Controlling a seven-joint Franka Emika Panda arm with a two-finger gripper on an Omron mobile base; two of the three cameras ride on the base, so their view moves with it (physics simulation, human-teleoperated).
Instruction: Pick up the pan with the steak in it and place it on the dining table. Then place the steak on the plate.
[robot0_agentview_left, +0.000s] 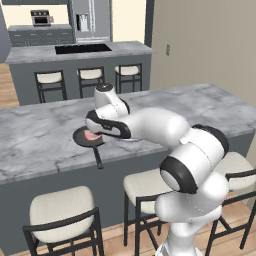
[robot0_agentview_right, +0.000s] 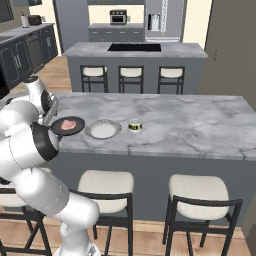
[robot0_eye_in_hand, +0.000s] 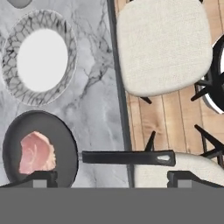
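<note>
Nearest the base, 3 cream-cushioned stools (robot0_agentview_right: 106, 186) stand along the front edge of the dining table (robot0_agentview_right: 190, 127). Above that edge the gripper (robot0_eye_in_hand: 111, 177) hangs released, its jaws spread wide with nothing between them; 1 fingertip sits over the pan's bowl, the other beyond the end of the handle. The pan (robot0_eye_in_hand: 39, 148) rests on the marble near the table edge, its long handle (robot0_eye_in_hand: 127, 157) sticking out past the edge over a stool. The steak (robot0_eye_in_hand: 37, 153) lies flat inside the pan. Just beside the pan, the plate (robot0_eye_in_hand: 41, 59) sits on the marble, apart from it. Beyond the plate stands a small bowl (robot0_agentview_right: 134, 125). Farther back is a counter with a black cooktop (robot0_agentview_right: 134, 47) and 3 more stools.
</note>
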